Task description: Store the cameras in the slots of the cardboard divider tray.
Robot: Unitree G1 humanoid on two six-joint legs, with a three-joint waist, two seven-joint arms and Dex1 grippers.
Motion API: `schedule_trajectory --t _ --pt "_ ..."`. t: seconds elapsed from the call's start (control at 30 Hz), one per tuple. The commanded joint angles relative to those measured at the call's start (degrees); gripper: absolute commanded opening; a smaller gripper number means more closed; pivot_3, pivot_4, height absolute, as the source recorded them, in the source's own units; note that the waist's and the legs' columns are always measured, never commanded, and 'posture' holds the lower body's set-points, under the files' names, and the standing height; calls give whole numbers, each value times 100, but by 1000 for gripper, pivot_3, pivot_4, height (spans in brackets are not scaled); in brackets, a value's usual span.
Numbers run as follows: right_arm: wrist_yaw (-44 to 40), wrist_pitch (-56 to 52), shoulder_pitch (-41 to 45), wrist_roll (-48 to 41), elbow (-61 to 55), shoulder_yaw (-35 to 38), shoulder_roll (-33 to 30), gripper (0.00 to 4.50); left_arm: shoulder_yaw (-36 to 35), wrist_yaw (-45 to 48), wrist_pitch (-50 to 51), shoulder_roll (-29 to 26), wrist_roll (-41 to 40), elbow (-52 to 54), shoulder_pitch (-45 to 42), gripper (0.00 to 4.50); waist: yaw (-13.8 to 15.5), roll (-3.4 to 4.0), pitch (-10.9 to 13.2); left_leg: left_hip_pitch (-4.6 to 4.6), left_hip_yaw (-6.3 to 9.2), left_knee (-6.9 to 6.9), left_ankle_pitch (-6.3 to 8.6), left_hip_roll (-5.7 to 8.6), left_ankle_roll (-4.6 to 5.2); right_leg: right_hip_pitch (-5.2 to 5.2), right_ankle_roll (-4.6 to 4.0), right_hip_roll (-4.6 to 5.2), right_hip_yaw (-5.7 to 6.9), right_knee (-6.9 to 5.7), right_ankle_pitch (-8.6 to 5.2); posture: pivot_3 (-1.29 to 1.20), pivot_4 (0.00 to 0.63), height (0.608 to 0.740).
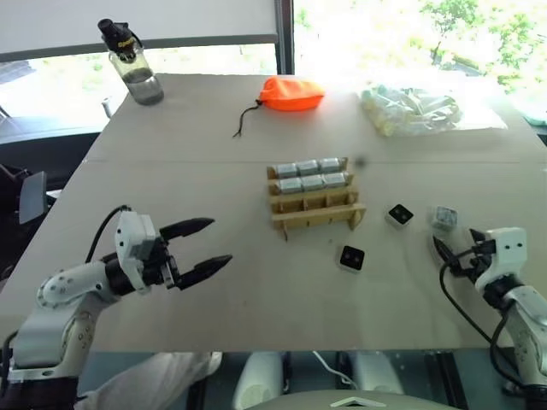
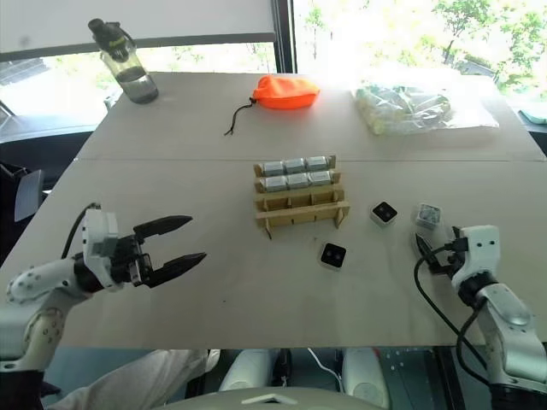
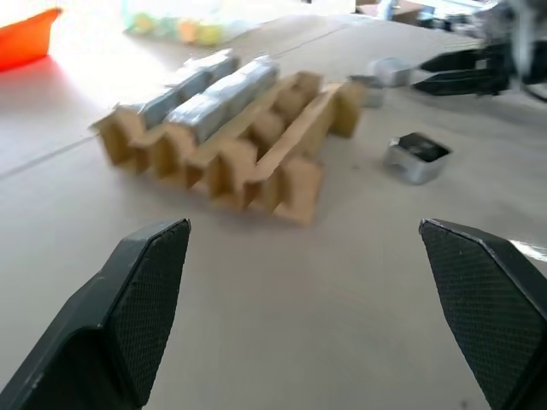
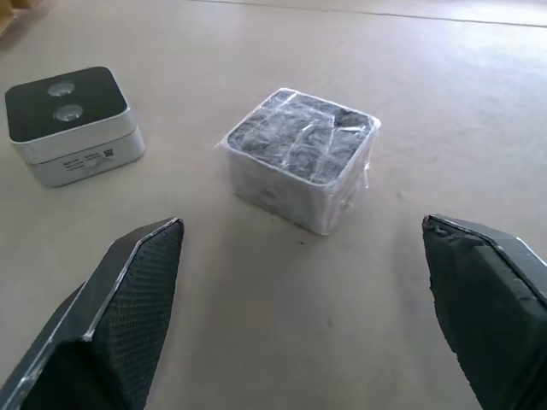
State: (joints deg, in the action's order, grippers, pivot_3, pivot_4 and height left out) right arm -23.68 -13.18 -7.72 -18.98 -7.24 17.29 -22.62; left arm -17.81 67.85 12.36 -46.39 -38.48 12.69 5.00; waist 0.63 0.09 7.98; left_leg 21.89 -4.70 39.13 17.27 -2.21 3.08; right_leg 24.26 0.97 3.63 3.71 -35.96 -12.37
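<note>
We note both grippers wide open, empty: left gripper (image 1: 208, 244) off cardboard divider tray (image 1: 314, 208); right gripper (image 4: 303, 316) facing seemingly plastic-wrapped camera (image 4: 301, 158).

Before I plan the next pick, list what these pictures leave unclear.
- Cardboard divider tray: what exactly the two rows farthest from the robot hold; head views too small, left wrist view blurred.
- Wrapped camera: its lens face, behind crinkled plastic in the right wrist view.
- Clear bag: its contents, washed out by window glare in the head views.
- Right arm: its base, cut off near the head view's right edge.
</note>
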Motion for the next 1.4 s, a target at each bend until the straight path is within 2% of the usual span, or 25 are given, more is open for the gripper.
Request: schedule_trajectory --t 0.03,0.2,0.4,0.63,1.03,1.13,1.23,1.27,1.4 --pt "522 31 197 165 -156 -63 316 4419 -182 373 256 -388 -347 194 -416 4500 -2 -13 8 0 -1 0 -1 0 -1 0 1 0 0 0 0 0 150 740" --pt "922 131 426 429 -117 -411 822 4419 -115 653 555 -778 -520 285 -1023 4500 -37 -29 22 -9 -6 0 -3 -2 -5 -1 17 -4 -6 -6 -10 0 150 740" --pt "1256 287 582 745 0 -588 1130 4419 -81 657 785 -817 -566 458 -1257 4500 -208 -33 23 -13 -10 0 -8 -6 -14 0 15 -10 -12 -13 9 0 150 740" --pt "1344 510 1016 1094 444 -702 1077 4419 -115 655 976 -779 -632 576 -1288 4500 -312 -52 26 -23 -18 -2 -13 -10 -24 0 34 -14 -24 -22 0 0 150 740" --pt "1474 439 1342 1194 820 -658 1083 4419 -151 612 960 -720 -586 626 -1157 4500 -309 -83 31 -43 -37 0 -20 -11 -34 6 1 -11 -66 -59 2 0 150 740" --pt "1596 523 1374 1261 848 -644 1102 3583 -142 593 979 -716 -601 627 -1144 4500 -305 -85 30 -44 -39 3 -20 -10 -34 5 2 -7 -67 -60 1 0 150 740" --pt "1623 511 1358 1274 840 -675 1103 2022 -115 597 969 -710 -586 591 -1150 4500 -304 -85 30 -44 -38 2 -20 -10 -34 6 2 -6 -67 -60 1 0 150 740" --pt "1633 510 1350 1274 837 -675 1101 1854 -110 600 966 -710 -583 580 -1152 4500 -304 -85 30 -44 -38 2 -20 -10 -34 6 2 -6 -67 -60 1 0 150 740" --pt "1562 482 1289 1271 701 -713 1047 1857 -85 578 993 -730 -547 525 -1168 4500 -304 -85 31 -44 -39 2 -20 -10 -34 6 2 -6 -68 -59 1 0 150 740"
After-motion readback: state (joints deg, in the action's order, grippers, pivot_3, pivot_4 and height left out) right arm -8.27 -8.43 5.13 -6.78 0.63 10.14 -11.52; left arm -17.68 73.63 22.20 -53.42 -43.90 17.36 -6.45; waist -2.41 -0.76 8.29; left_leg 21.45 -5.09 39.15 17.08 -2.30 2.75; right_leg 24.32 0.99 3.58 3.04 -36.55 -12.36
